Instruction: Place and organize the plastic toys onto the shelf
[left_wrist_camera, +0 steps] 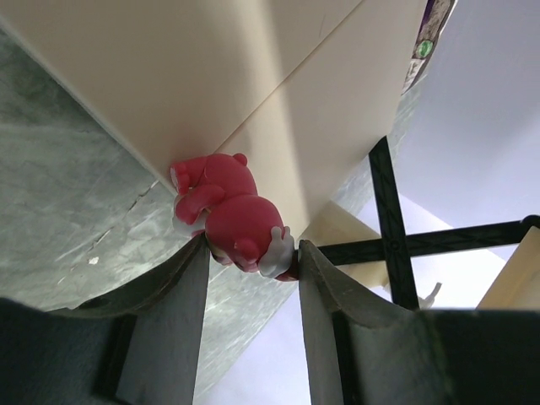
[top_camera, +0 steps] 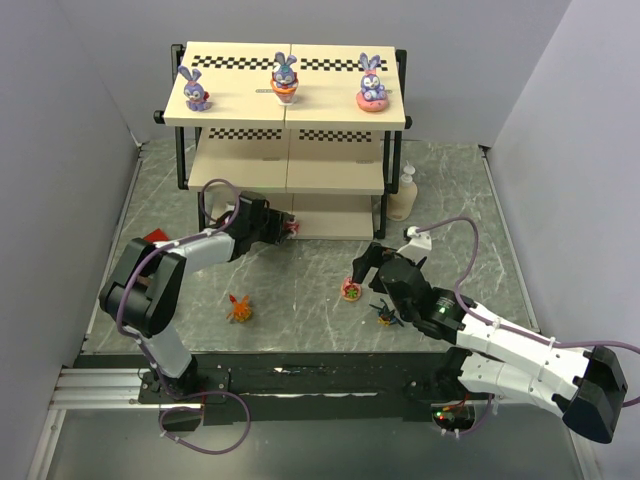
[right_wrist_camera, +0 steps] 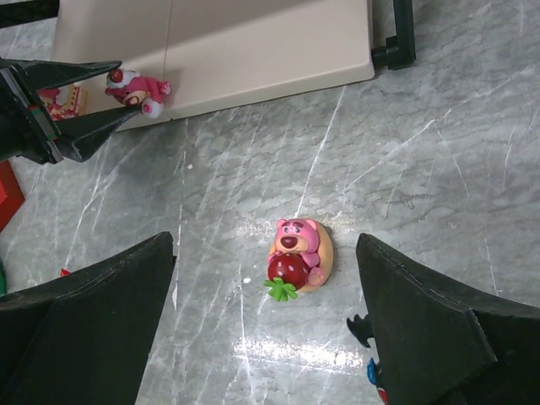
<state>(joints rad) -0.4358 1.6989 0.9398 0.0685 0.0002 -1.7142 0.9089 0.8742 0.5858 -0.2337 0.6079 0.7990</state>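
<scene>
Three bunnies (top_camera: 195, 90) stand on top of the shelf (top_camera: 330, 112) — the left end effector (top_camera: 289, 226) pinches one red toy (left_wrist_camera: 228, 215) by its bottom board — the right end effector (right_wrist_camera: 266, 243) hangs wide open over one pink bear (right_wrist_camera: 297, 253) on the worktop (top_camera: 300, 300).

A grey-green, white-veined marble-patterned tabletop (top_camera: 300, 300) is spreading out to every side; plain pale lavender-grey wall panels are closing it in: a left panel (top_camera: 60, 150), a back panel (top_camera: 300, 20) and a right panel (top_camera: 580, 130); a long black base rail (top_camera: 300, 385) is running along the near edge; soft overhead light is glinting off the stone pattern as a pale streak (right_wrist_camera: 287, 350).
</scene>
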